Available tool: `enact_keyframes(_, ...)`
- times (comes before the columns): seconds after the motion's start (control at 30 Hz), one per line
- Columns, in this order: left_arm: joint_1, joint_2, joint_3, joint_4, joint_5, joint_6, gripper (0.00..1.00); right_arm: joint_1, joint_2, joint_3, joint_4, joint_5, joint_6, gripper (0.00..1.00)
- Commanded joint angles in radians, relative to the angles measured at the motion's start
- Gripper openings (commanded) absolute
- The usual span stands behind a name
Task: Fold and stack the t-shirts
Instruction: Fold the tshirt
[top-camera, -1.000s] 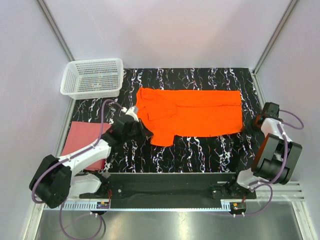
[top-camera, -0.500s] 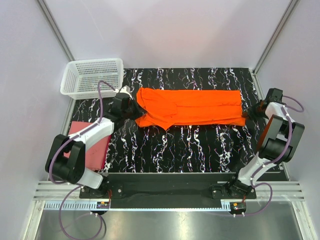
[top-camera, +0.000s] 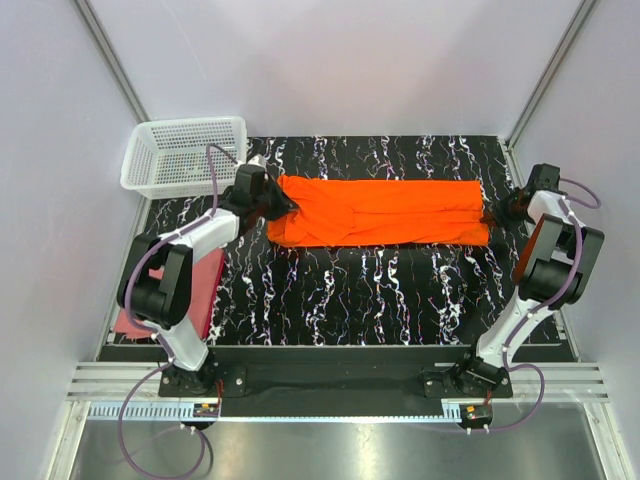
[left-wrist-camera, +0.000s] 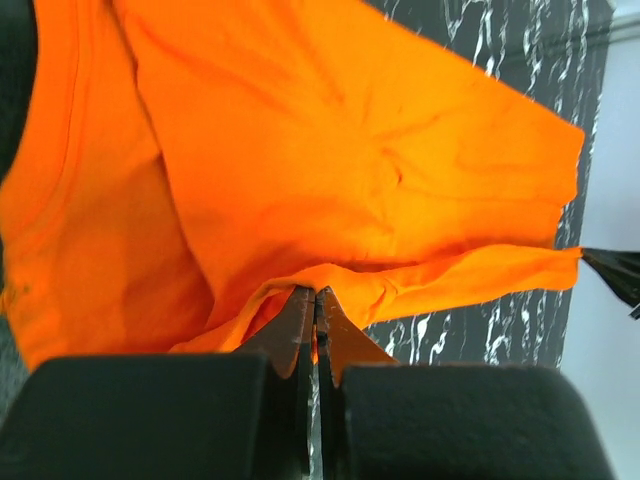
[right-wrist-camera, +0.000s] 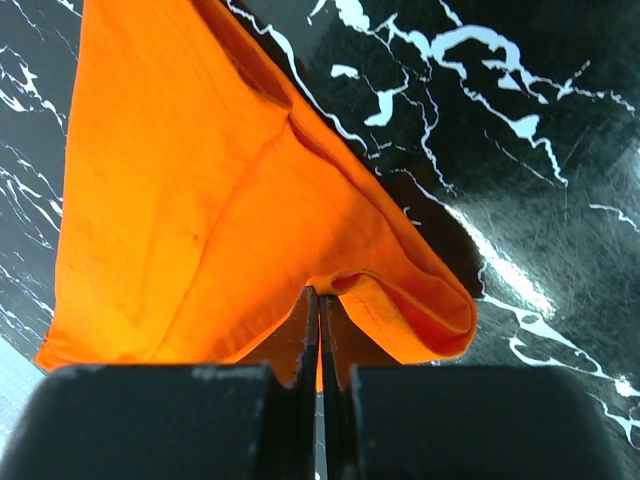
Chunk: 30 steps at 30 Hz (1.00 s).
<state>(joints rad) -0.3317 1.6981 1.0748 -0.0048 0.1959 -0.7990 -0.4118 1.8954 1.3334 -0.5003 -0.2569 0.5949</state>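
The orange t-shirt (top-camera: 380, 212) lies as a long folded band across the far half of the black marble table. My left gripper (top-camera: 277, 204) is shut on its left end; the left wrist view shows the cloth (left-wrist-camera: 330, 170) pinched between the closed fingertips (left-wrist-camera: 316, 296). My right gripper (top-camera: 494, 215) is shut on its right end; the right wrist view shows a folded hem (right-wrist-camera: 400, 300) clamped at the tips (right-wrist-camera: 319, 296). The pink-red t-shirt (top-camera: 205, 295) lies folded at the left table edge, partly under the left arm.
A white mesh basket (top-camera: 186, 155) stands at the far left corner, just behind the left gripper. Bare black marble table (top-camera: 380, 295) spreads in front of the orange shirt. Grey walls close in left, right and behind.
Both grippers have carried the near edge of the orange shirt away from the arms and over, folding it into a narrower band. The left arm has swung from near the pink-red shirt towards the basket.
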Motion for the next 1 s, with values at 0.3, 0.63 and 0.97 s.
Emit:
enact_keyframes(0.3, 0.033, 0.119, 0.209, 0.009, 0.051, -0.003, 0.00, 0.010, 0.044, 0.072, -0.003, 0.011, -0.009, 0.00)
enact_keyframes(0.63, 0.051, 0.186, 0.247, 0.008, 0.053, -0.006, 0.00, 0.018, 0.096, 0.135, -0.003, 0.015, -0.014, 0.00)
enact_keyframes(0.97, 0.072, 0.241, 0.280, 0.006, 0.068, -0.019, 0.00, 0.027, 0.152, 0.179, -0.001, 0.013, -0.010, 0.00)
